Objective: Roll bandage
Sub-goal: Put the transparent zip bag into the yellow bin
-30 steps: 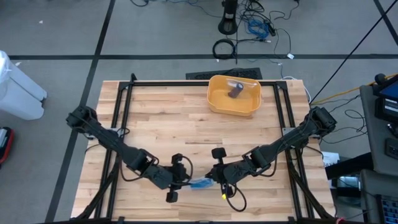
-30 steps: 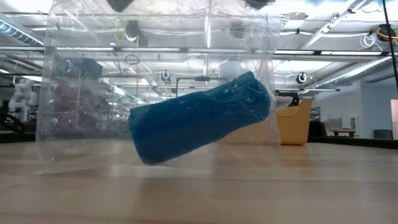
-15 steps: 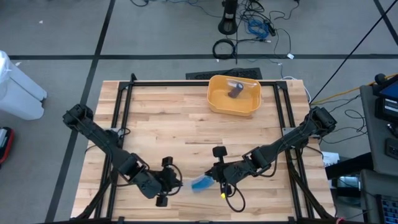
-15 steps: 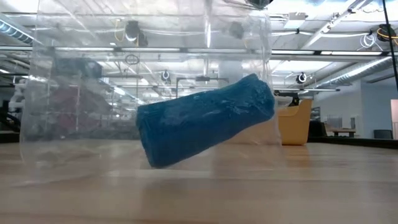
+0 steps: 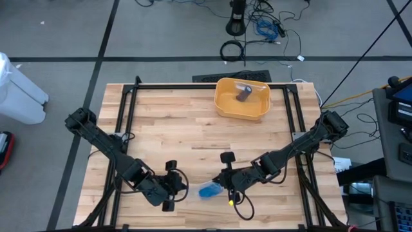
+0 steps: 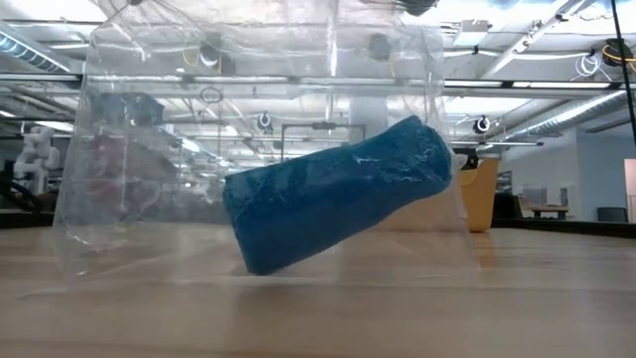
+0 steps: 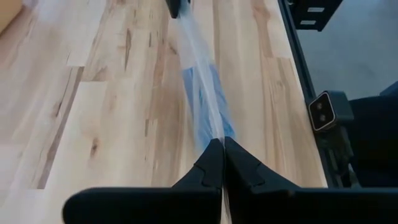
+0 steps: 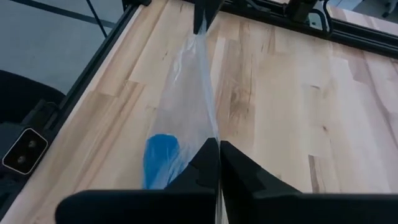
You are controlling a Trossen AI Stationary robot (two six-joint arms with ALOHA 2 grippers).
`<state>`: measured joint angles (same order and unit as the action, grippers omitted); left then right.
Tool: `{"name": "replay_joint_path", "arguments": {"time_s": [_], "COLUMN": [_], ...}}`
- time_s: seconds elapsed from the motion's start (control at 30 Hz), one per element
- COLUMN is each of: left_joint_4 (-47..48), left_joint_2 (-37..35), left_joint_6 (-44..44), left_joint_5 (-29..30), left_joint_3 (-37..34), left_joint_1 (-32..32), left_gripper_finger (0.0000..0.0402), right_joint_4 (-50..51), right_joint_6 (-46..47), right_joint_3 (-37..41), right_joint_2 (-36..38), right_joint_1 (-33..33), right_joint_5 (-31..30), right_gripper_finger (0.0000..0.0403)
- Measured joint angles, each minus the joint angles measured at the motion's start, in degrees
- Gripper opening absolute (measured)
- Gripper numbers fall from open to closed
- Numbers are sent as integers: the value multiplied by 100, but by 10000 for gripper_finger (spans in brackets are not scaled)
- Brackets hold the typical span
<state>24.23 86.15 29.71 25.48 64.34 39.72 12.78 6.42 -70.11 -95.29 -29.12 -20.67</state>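
both grippers are down at the table's 6 o'clock edge in the high view, w/ a clear plastic bag (image 6: 268,149) strung between them. left gripper (image 7: 217,147) has its fingers pressed together, pinching one top edge of the bag; right gripper (image 8: 214,147) does the same on the opposite edge – bag film runs straight out from each pair of tips. the blue bandage roll (image 6: 338,194) sits inside the bag, tilted, lower end near the table (image 5: 167,122). yellow bin (image 5: 242,98) w/ a dark item is at 12 o'clock, well apart. progress, as a guess: early – bandage is packaged and already rolled tight, bag not yet opened, so unbagging and any rolling are left.
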Motion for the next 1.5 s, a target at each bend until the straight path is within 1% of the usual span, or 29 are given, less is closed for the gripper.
{"name": "replay_joint_path", "arguments": {"time_s": [0.1,0.2,0.3,0.5,0.63,0.77,0.83,0.9,1.03,1.1,1.23,1.43,1.5], "left_joint_4": [-3,-1,-10,-20,-64,-299,-376,-404,-401,-396,-390,-378,-402], "left_joint_2": [0,0,2,2,4,7,7,7,7,7,7,9,11], "left_joint_6": [0,2,2,-2,-33,-291,-346,-350,-348,-348,-345,-317,-336], "left_joint_5": [23,33,69,106,191,200,204,204,204,204,204,207,353], "left_joint_3": [0,0,0,0,0,0,0,0,0,0,0,0,0], "left_joint_1": [-31,-88,-175,-223,-229,-258,-267,-275,-275,-275,-275,-286,-286], "left_gripper_finger": [1,1,1,0,0,0,0,0,0,0,0,0,0], "right_joint_4": [-27,-215,-272,-320,-540,-957,-1174,-1330,-1490,-1494,-1483,-1777,-1775], "right_joint_6": [2,-1,-69,-107,-171,-211,-189,-218,-315,-323,-372,-503,-424], "right_joint_3": [0,0,0,0,0,0,-2,-2,-26,-74,-162,-173,-173], "right_joint_2": [0,0,0,0,0,-45,-133,-257,-441,-523,-607,-597,-597], "right_joint_1": [2,2,2,2,33,194,309,397,526,595,681,708,728], "right_joint_5": [-19,-44,-44,-46,-28,13,253,459,483,681,1056,1275,1355], "right_gripper_finger": [1,14,38,98,134,158,165,168,167,162,141,109,98]}}
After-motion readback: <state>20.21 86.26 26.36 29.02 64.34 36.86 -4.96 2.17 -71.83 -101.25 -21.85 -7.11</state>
